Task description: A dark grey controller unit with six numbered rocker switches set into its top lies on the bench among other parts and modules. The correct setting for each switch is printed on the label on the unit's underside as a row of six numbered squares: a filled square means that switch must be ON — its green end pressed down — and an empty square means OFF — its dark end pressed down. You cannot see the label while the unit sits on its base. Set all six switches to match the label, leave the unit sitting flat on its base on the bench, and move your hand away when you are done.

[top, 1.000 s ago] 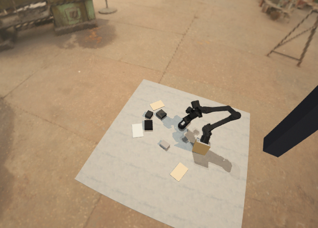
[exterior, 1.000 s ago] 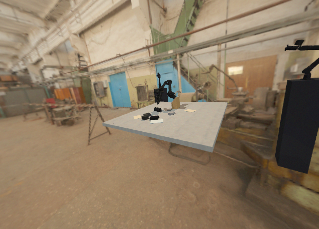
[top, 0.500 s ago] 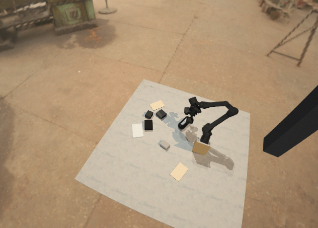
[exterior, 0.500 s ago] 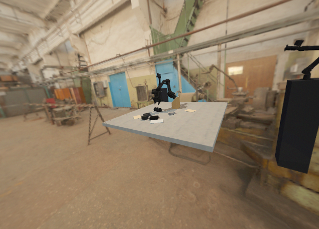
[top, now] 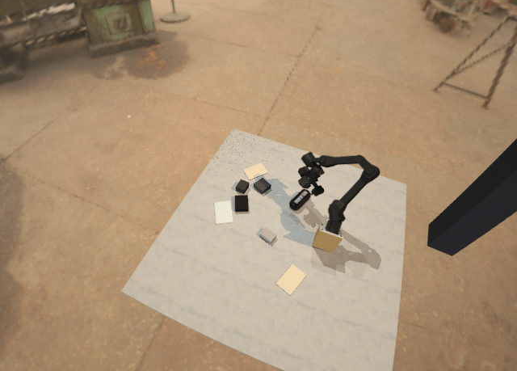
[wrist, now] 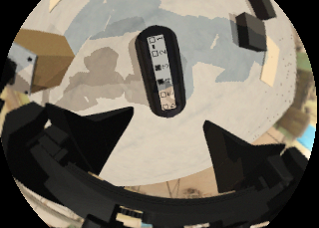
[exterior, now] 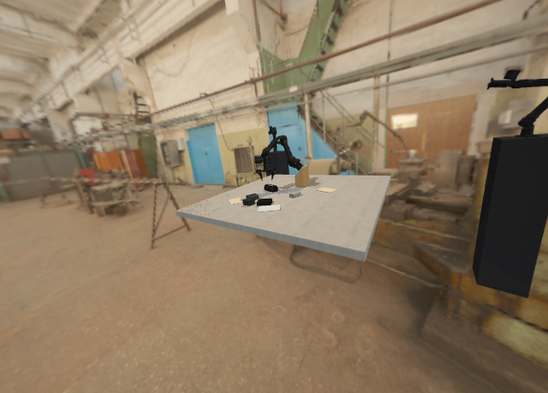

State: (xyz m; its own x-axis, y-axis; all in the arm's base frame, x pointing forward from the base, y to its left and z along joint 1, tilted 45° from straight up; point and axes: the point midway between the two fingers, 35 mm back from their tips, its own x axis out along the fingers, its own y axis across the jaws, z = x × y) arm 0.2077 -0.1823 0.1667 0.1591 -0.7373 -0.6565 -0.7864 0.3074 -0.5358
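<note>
light: warm, even | shadows: multiple, hard-edged | background: blurred | wrist: fisheye, edges possibly smeared
</note>
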